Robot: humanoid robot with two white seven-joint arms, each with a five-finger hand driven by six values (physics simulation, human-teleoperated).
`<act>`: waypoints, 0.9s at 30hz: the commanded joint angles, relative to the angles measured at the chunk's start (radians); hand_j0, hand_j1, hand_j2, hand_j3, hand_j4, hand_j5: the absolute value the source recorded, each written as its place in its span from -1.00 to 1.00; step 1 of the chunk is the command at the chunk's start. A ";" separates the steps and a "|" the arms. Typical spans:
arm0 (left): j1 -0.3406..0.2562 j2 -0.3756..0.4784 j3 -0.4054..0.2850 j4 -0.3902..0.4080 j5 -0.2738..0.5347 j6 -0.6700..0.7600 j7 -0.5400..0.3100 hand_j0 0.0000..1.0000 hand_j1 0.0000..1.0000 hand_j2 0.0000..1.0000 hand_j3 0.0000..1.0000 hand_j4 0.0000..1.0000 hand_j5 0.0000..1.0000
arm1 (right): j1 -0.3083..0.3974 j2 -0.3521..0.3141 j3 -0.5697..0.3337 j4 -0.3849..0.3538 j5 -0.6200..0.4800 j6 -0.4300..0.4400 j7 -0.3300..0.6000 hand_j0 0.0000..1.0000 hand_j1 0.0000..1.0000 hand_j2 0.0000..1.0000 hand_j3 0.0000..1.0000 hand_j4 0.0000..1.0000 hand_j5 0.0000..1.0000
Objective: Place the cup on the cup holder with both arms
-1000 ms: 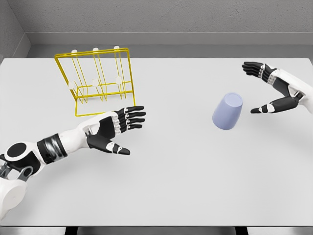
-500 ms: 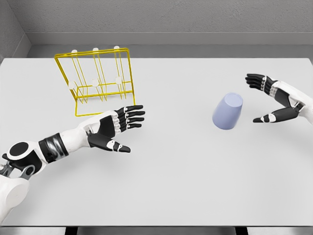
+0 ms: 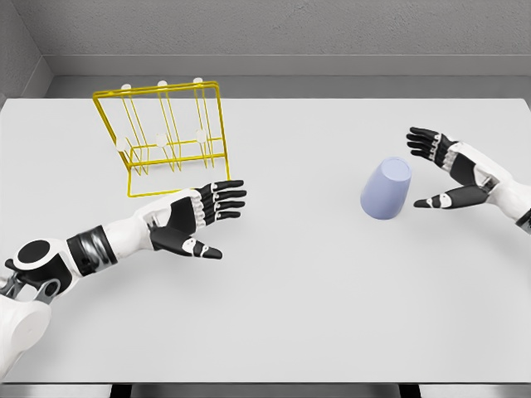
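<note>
Leftmost, the left hand [image 3: 192,220] hovers with fingers spread and holding nothing, just in front of the yellow wire cup holder [image 3: 164,133], which stands near the far-left part of the worktop [image 3: 290,290]. Broad bare surface runs from there to the lavender cup [image 3: 387,188], upside down right of centre. Just beside it, not touching, the right hand [image 3: 452,170] is splayed wide, with the worktop's right edge close behind.

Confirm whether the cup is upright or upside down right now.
Upside down, it seems: the cup rests on the table with its closed, narrower end up. No robot hand touches it.
</note>
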 commanded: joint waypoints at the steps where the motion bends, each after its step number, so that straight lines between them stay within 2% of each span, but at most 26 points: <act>1: 0.000 0.000 0.009 0.006 0.003 0.004 0.000 1.00 1.00 1.00 1.00 1.00 1.00 | 0.000 0.016 -0.001 0.014 -0.014 0.006 0.000 1.00 1.00 1.00 1.00 1.00 1.00; 8: -0.002 -0.021 0.012 0.026 0.003 0.003 0.000 1.00 1.00 1.00 1.00 1.00 1.00 | 0.021 0.042 0.005 0.026 -0.014 0.006 0.003 1.00 1.00 1.00 1.00 1.00 1.00; 22: 0.002 -0.037 0.012 0.027 0.003 0.003 0.000 1.00 1.00 1.00 1.00 1.00 1.00 | 0.015 0.084 0.046 0.026 -0.014 0.006 0.000 1.00 1.00 1.00 1.00 1.00 1.00; 25: 0.002 -0.037 0.010 0.027 -0.066 0.003 0.000 1.00 1.00 1.00 1.00 1.00 1.00 | 0.015 0.090 0.048 0.029 -0.014 0.008 0.000 1.00 1.00 1.00 1.00 1.00 1.00; 27: 0.002 -0.038 0.010 0.027 -0.073 0.001 0.000 1.00 1.00 1.00 1.00 1.00 1.00 | 0.015 0.091 0.049 0.032 -0.014 0.008 0.000 1.00 1.00 1.00 1.00 1.00 1.00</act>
